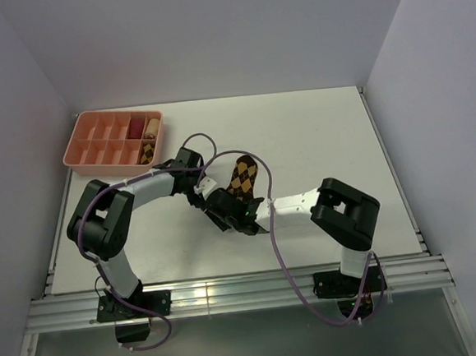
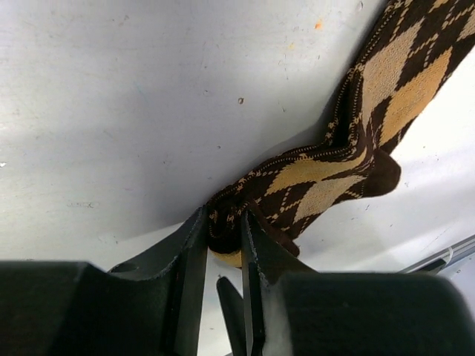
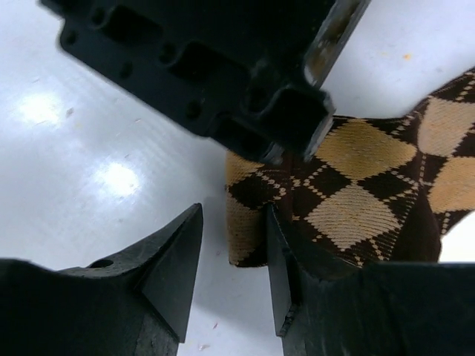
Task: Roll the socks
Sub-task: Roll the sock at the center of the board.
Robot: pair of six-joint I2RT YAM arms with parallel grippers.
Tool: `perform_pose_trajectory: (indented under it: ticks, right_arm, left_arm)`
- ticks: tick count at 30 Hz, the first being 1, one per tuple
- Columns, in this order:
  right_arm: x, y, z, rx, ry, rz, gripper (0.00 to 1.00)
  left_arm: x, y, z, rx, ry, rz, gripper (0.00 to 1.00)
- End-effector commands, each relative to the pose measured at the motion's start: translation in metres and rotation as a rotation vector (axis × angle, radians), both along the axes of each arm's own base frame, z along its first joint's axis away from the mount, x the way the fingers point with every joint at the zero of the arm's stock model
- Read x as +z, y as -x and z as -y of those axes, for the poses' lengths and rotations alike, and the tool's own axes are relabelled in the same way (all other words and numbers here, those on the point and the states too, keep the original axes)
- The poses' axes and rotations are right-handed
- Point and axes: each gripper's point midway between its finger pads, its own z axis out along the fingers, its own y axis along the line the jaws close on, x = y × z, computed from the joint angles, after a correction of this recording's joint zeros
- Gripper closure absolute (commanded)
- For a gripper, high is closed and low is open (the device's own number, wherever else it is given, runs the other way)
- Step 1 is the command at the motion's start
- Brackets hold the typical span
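Note:
A dark brown sock with tan-orange argyle diamonds (image 1: 243,176) lies on the white table, stretching away from both grippers. I cannot tell if a second sock lies under it. In the left wrist view my left gripper (image 2: 223,231) is part open around the bunched near end of the sock (image 2: 386,81). My right gripper (image 3: 234,237) is open, its fingers straddling the tan cuff edge of the sock (image 3: 356,178) without closing on it. The left gripper's black body (image 3: 223,67) sits just above. In the top view both grippers meet at the sock's near end, left (image 1: 216,198) and right (image 1: 239,214).
A pink divided tray (image 1: 87,149) stands at the back left, holding a reddish roll (image 1: 136,125), a beige roll (image 1: 152,124) and an argyle roll (image 1: 148,151). A purple cable (image 1: 268,225) loops over the table between the arms.

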Motion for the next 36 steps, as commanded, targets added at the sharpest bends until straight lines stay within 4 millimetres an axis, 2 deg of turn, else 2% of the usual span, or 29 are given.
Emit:
perform_pose_trajectory:
  ticks: [1, 4, 6, 9, 10, 12, 13, 15, 16, 17, 19, 20, 22, 23, 24, 25, 26, 30, 31, 33, 36]
  right_arm:
    - [-0.019, -0.017, 0.020, -0.095, 0.115, 0.053, 0.54]
    - [-0.027, -0.019, 0.030, -0.131, 0.149, 0.055, 0.55]
    - [-0.038, -0.018, 0.037, -0.151, 0.175, 0.030, 0.59]
    - [-0.052, -0.017, 0.049, -0.174, 0.220, 0.000, 0.76]
    - [-0.056, -0.013, 0.050, -0.166, 0.212, -0.023, 0.90]
    - [-0.057, -0.009, 0.047, -0.148, 0.173, -0.069, 0.98]
    - [-0.058, -0.001, 0.039, -0.107, 0.126, -0.124, 1.00]
    - [-0.049, 0.002, 0.029, -0.074, 0.040, -0.194, 1.00]
    - [-0.047, 0.015, 0.017, -0.009, -0.022, -0.276, 1.00]
    - [-0.039, 0.017, 0.009, 0.006, -0.072, -0.316, 1.00]
    - [-0.025, 0.016, -0.002, 0.038, -0.171, -0.395, 1.00]
    - [-0.018, 0.029, -0.012, 0.099, -0.236, -0.486, 1.00]
    - [-0.006, 0.024, -0.020, 0.107, -0.350, -0.573, 1.00]
    - [0.003, 0.033, -0.026, 0.133, -0.415, -0.665, 1.00]
    - [0.005, 0.033, -0.028, 0.135, -0.447, -0.707, 1.00]
    - [0.005, 0.026, -0.028, 0.126, -0.489, -0.739, 1.00]
    - [0.012, 0.033, -0.030, 0.139, -0.545, -0.826, 1.00]
    - [0.017, 0.025, -0.029, 0.135, -0.681, -0.964, 1.00]
    - [0.010, 0.026, -0.026, 0.116, -0.691, -1.009, 1.00]
    - [0.013, 0.017, -0.023, 0.086, -0.753, -1.065, 1.00]
    - [0.005, 0.010, -0.013, 0.015, -0.790, -1.118, 1.00]
  left_arm:
    - [-0.028, 0.015, -0.022, -0.023, -0.131, -0.056, 0.73]
    - [-0.028, 0.015, -0.022, -0.034, -0.131, -0.055, 0.74]
    - [-0.028, 0.014, -0.022, -0.036, -0.133, -0.051, 0.73]
    - [-0.024, 0.011, -0.022, -0.046, -0.133, -0.032, 0.72]
    - [-0.019, 0.009, -0.022, -0.045, -0.129, -0.017, 0.69]
    - [-0.012, 0.004, -0.024, -0.023, -0.124, 0.006, 0.64]
    - [-0.010, 0.003, -0.025, -0.014, -0.119, 0.014, 0.61]
    - [0.005, -0.007, -0.029, 0.023, -0.096, 0.058, 0.50]
    - [0.008, -0.008, -0.031, 0.045, -0.090, 0.063, 0.46]
    - [0.020, -0.012, -0.033, 0.064, -0.072, 0.098, 0.39]
    - [0.027, -0.016, -0.042, 0.119, -0.066, 0.119, 0.34]
    - [0.037, -0.017, -0.044, 0.136, -0.054, 0.143, 0.30]
    - [0.046, -0.018, -0.052, 0.177, -0.044, 0.168, 0.28]
    - [0.048, -0.017, -0.054, 0.184, -0.039, 0.175, 0.27]
    - [0.051, -0.018, -0.053, 0.192, -0.028, 0.183, 0.27]
    - [0.052, -0.013, -0.053, 0.186, -0.011, 0.184, 0.27]
    - [0.052, -0.010, -0.052, 0.187, -0.001, 0.183, 0.27]
    - [0.047, 0.002, -0.049, 0.187, 0.035, 0.169, 0.30]
    - [0.042, 0.006, -0.049, 0.185, 0.039, 0.157, 0.31]
    - [0.040, 0.012, -0.045, 0.177, 0.051, 0.139, 0.32]
    - [0.035, 0.019, -0.042, 0.167, 0.045, 0.121, 0.34]
